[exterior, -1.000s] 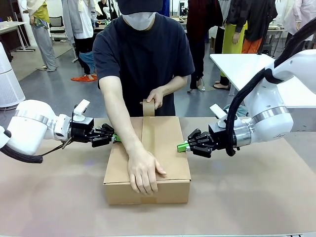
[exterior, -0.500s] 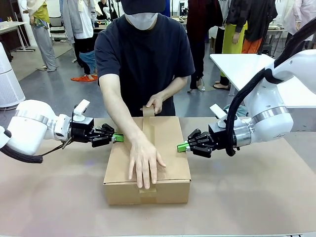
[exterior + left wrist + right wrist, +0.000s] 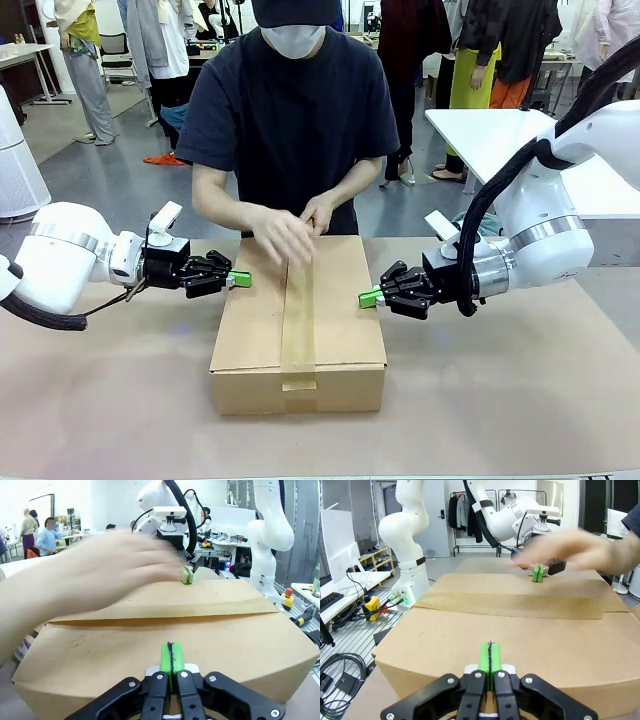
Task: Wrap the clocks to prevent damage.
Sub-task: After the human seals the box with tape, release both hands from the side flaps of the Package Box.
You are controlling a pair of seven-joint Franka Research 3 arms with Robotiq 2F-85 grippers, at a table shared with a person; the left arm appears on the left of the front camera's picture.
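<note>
Cardboard box (image 3: 298, 322) at table (image 3: 520, 400) centre, flaps down, sealed lengthwise by a strip of brown tape (image 3: 298, 318) running over the near edge. Left gripper (image 3: 240, 279) on the box's top at its left edge, green pads together, nothing between them. Right gripper (image 3: 369, 297) likewise on the top at the right edge, pads together, nothing held. Person's hands (image 3: 285, 233) blurred, above the far end of the tape, at the box's far edge. Clocks not visible; contents of box cannot be told. Brown paper covering the table.
</note>
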